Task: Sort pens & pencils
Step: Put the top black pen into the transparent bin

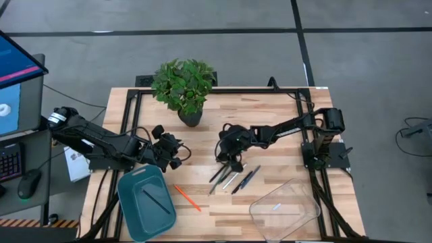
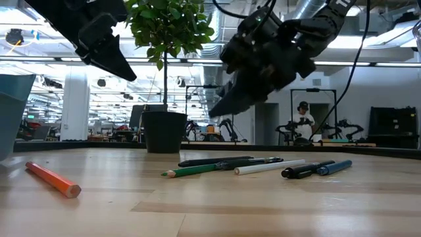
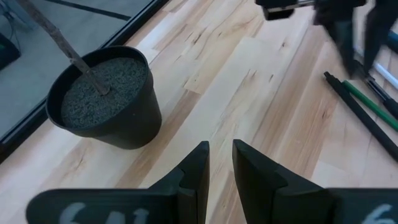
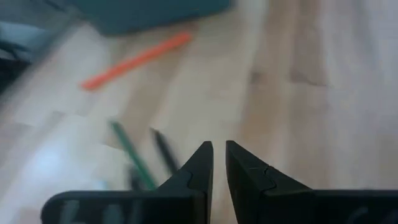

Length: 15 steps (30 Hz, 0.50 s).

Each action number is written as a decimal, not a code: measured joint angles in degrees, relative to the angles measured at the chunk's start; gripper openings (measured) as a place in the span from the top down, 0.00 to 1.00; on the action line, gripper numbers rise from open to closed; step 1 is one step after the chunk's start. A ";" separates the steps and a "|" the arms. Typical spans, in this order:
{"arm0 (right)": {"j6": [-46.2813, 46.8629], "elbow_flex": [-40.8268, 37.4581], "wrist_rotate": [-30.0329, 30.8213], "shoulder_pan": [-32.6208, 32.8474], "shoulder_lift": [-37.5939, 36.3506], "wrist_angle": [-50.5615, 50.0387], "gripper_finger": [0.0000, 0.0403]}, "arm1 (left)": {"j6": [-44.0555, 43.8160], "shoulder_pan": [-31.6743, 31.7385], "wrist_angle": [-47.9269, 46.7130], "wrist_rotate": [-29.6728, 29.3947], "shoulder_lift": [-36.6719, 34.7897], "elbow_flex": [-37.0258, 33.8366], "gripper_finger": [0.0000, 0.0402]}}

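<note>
Right gripper (image 1: pixel 229 160) hangs above the loose cluster of pens & pencils (image 1: pixel 233 179) mid-table, fingers (image 4: pixel 198 165) nearly together, nothing between them. Cluster, per low view: green pencil (image 2: pixel 197 170), black pen (image 2: pixel 214 160), whitish pen (image 2: pixel 270 166), blue pen (image 2: pixel 332 168). Orange pencil (image 1: pixel 187 198) lies apart, just beside the teal tray (image 1: pixel 132 209); one dark pen (image 1: pixel 155 200) is inside the tray. Clear tray (image 1: pixel 297 216) holds a small pale item, probably a pen. Left gripper (image 1: pixel 177 154) waits near the potted plant (image 1: pixel 185 84), fingers (image 3: pixel 196 168) nearly closed, empty.
</note>
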 joint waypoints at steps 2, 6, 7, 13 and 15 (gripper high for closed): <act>2.28 0.00 -3.52 -0.37 0.00 0.58 0.83 | -0.01 0.00 0.00 0.06 0.00 0.00 0.84; 5.82 0.00 -4.91 -0.83 0.00 -0.19 0.83 | -0.01 0.00 0.00 0.44 0.00 0.00 0.84; 6.43 0.00 -4.93 -0.88 0.00 -0.46 0.83 | -0.01 0.00 0.00 0.44 0.00 0.00 0.84; 7.87 0.00 -5.12 -0.84 0.00 -0.29 0.83 | -0.01 0.00 0.00 0.44 0.00 0.00 0.84; 7.89 0.00 -5.15 -1.15 0.00 -0.31 0.83 | -0.01 0.00 0.00 0.44 0.00 0.00 0.84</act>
